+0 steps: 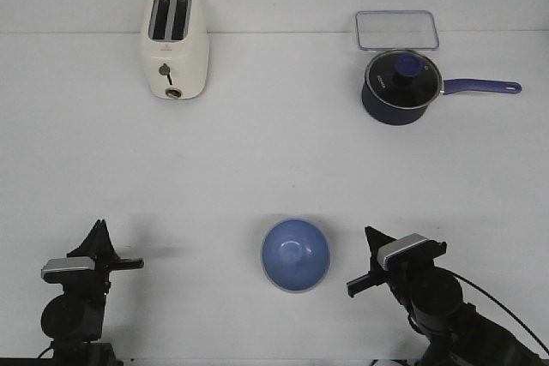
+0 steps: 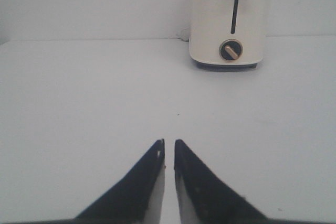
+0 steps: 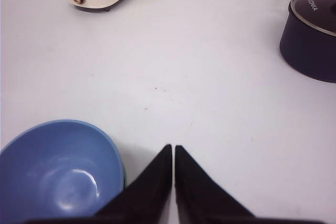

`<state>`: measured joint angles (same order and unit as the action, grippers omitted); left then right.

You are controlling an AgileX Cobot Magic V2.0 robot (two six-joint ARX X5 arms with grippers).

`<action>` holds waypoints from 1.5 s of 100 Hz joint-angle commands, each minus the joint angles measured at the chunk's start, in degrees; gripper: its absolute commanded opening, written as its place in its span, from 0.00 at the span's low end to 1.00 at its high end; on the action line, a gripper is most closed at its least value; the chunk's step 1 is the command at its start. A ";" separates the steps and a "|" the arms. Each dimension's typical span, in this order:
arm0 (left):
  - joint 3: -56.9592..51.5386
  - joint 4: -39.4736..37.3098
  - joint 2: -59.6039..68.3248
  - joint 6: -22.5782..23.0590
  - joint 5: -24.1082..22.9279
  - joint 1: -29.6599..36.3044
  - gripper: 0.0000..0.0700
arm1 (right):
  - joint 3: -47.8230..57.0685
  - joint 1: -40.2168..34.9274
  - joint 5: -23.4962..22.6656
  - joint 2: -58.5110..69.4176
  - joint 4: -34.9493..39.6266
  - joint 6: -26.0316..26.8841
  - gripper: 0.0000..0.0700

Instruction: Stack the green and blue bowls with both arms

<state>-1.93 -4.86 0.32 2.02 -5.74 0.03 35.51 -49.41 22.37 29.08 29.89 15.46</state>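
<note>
The blue bowl [image 1: 295, 253] stands upright at the front middle of the white table, between my two arms. In the right wrist view the blue bowl [image 3: 58, 171] lies close beside my fingers, with a thin green edge [image 3: 124, 176] showing just under its rim. The rest of the green bowl is hidden. My left gripper [image 1: 100, 227] is shut and empty at the front left, well away from the bowl; it also shows in the left wrist view [image 2: 169, 142]. My right gripper [image 1: 369, 233] is shut and empty, just right of the bowl and not touching it; it also shows in the right wrist view [image 3: 174, 147].
A cream toaster [image 1: 174, 46] stands at the back left and also shows in the left wrist view [image 2: 229, 22]. A dark navy saucepan [image 1: 401, 85] with a glass lid and long handle stands at the back right, with a clear rectangular container [image 1: 396, 30] behind it.
</note>
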 commanded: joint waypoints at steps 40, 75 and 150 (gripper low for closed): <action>1.14 -1.01 -0.13 -0.09 0.20 -0.07 0.02 | 0.44 -0.50 0.15 0.13 -0.72 0.72 0.01; 1.14 -1.01 -0.13 -0.09 0.20 -0.07 0.02 | 0.33 1.66 2.62 -0.68 -0.79 -4.63 0.01; 1.14 -1.03 -0.13 -0.09 0.20 -0.07 0.02 | -34.80 48.94 -20.92 -29.03 -22.36 -12.96 0.01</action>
<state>-1.93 -5.19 0.32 2.00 -5.74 0.03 0.86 -0.43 1.50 0.19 8.67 3.16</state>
